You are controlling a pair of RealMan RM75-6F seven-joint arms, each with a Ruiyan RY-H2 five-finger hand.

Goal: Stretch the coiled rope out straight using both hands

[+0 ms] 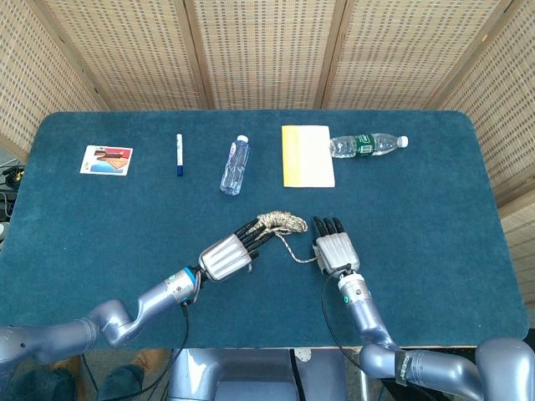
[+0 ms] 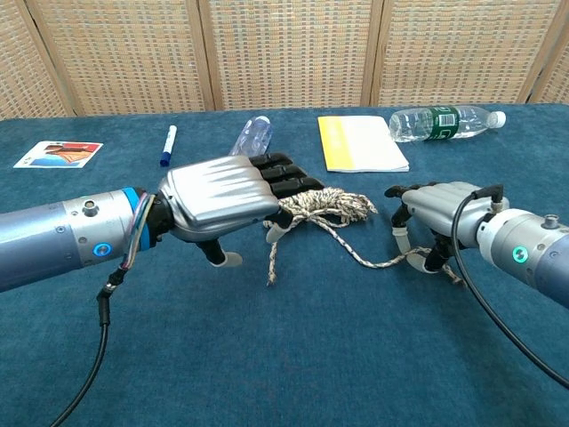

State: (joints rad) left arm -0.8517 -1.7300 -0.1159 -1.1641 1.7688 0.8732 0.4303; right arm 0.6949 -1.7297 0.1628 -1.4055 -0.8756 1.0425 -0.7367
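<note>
One end of the rope is pinned under the right hand (fingers curled). Left hand open, empty, at the coil; the whole bundle could be dragged, not unwound.

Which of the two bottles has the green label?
The clear plastic bottle with the white cap, lying at the far right beside the yellow notebook. The other clear bottle has no green.
</note>
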